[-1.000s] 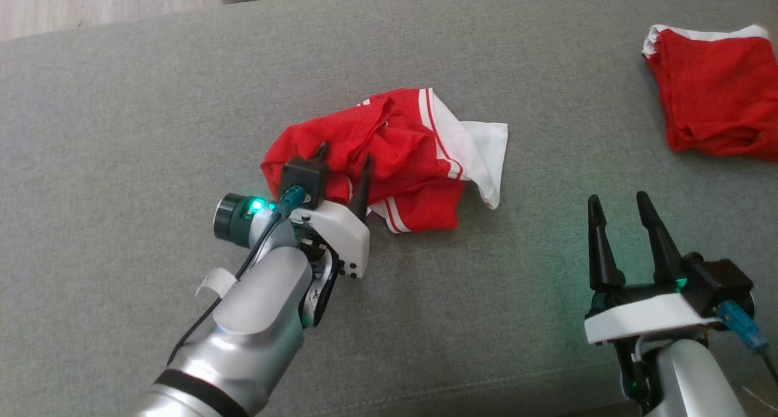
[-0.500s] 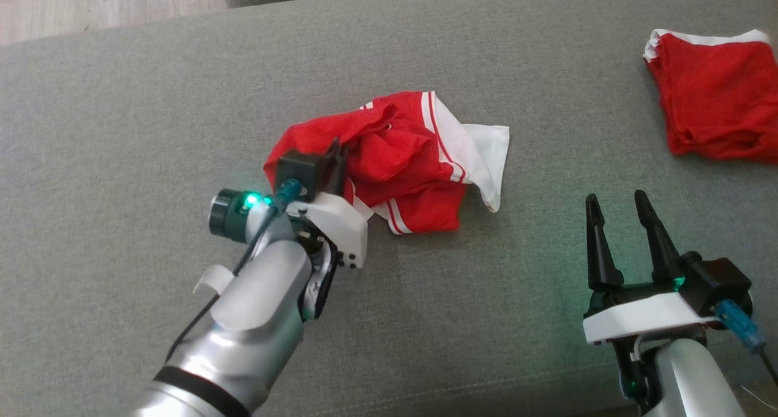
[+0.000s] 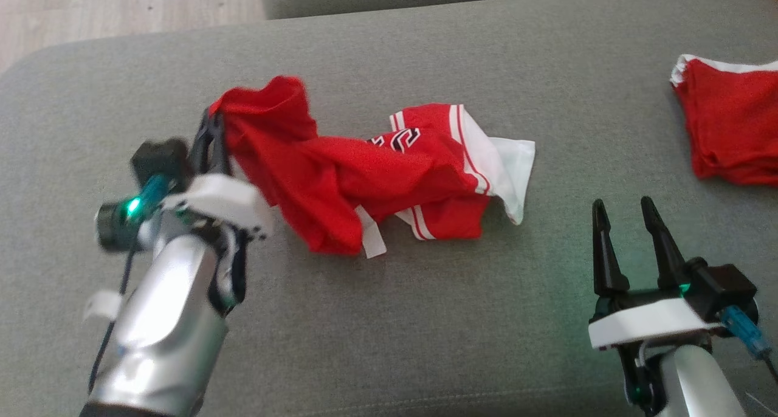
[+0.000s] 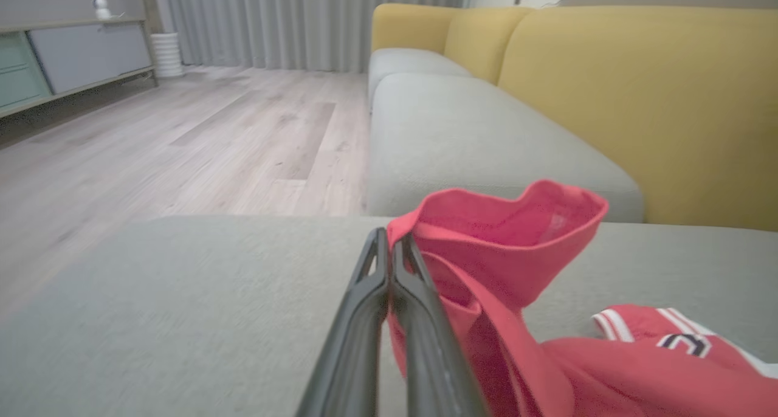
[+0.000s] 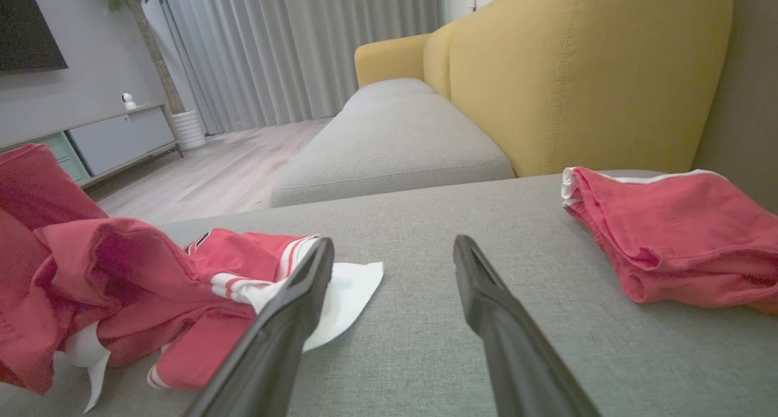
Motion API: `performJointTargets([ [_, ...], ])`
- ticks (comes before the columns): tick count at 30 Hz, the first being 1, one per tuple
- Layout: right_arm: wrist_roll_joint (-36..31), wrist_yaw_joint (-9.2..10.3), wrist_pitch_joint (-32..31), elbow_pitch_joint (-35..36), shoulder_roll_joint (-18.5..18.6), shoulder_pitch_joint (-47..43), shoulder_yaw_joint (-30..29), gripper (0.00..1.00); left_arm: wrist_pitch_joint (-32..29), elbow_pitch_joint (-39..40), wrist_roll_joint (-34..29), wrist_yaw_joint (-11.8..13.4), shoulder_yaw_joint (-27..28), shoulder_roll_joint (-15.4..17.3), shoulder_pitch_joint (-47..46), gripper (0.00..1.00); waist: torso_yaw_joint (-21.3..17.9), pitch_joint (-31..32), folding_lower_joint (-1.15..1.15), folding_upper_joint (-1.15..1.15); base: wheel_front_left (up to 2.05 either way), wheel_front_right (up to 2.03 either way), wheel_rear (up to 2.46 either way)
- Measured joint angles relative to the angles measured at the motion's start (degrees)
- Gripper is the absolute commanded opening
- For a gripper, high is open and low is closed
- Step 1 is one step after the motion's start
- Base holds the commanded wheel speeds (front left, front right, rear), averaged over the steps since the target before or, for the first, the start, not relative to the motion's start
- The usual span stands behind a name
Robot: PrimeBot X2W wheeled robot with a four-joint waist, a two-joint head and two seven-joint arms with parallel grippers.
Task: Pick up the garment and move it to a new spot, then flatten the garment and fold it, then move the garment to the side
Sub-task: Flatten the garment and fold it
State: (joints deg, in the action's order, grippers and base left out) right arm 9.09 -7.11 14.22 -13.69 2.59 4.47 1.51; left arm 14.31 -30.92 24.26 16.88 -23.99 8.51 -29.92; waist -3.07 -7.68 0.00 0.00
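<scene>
While the left claw [image 3: 211,122] clamps the red garment's [image 3: 340,174] raised edge, the right claw [image 3: 625,207] gapes empty to the garment's right.

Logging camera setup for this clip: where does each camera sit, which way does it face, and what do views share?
Head view: high on the robot, looking down at the grey sofa seat; left gripper shut on the red garment, right gripper open.
Left wrist view: low over the seat, facing along its shut fingers toward the wooden floor.
Right wrist view: low, facing along its spread fingers toward the yellow backrest.
Shared: all three show the red garment; head and right wrist also the second red cloth.
</scene>
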Motion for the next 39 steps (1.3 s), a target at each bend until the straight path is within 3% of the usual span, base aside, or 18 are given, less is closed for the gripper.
performJointTargets([
  [15,-0.02,0.0,-0.01,0.2,0.0,-0.76,-0.35,1.0,-0.01,4.28,-2.02,-1.92,11.12,0.15,13.02,0.0,2.34,-0.22,0.0,0.0,0.0,0.0,0.0],
  [16,-0.02,0.0,-0.01,0.19,0.0,-0.76,-0.35,1.0,-0.01,4.35,-2.09,-2.32,11.63,0.03,13.84,0.16,2.34,-0.21,0.0,0.0,0.0,0.0,0.0],
  [17,-0.02,0.0,-0.01,0.15,0.0,-0.76,-0.36,1.0,-0.01,4.32,-2.41,-2.63,11.95,0.01,14.61,0.43,2.33,-0.18,0.0,0.0,0.0,0.0,0.0],
  [18,-0.03,0.0,-0.01,0.11,0.0,-0.75,-0.4,1.0,-0.01,4.12,-2.59,-2.85,12.14,-0.02,15.26,0.86,2.32,-0.11,0.0,0.0,0.0,0.0,0.0],
  [19,-0.05,0.0,-0.01,0.07,0.0,-0.75,-0.44,1.0,-0.01,3.79,-2.59,-3.27,12.34,-0.11,15.79,1.0,2.31,-0.05,0.0,0.0,0.0,0.0,0.0],
  [31,-0.13,0.0,-0.01,-0.79,0.0,-0.81,-2.05,1.0,-0.01,7.65,-5.89,-6.33,17.11,-1.1,18.0,1.0,3.17,1.9,0.0,0.0,0.0,0.0,0.0],
  [39,-4.21,0.0,-0.15,-3.94,0.0,-0.95,-4.76,1.0,0.0,13.13,-8.13,-9.72,16.4,-3.52,21.25,1.0,5.35,3.71,0.0,0.0,0.0,0.0,0.0],
])
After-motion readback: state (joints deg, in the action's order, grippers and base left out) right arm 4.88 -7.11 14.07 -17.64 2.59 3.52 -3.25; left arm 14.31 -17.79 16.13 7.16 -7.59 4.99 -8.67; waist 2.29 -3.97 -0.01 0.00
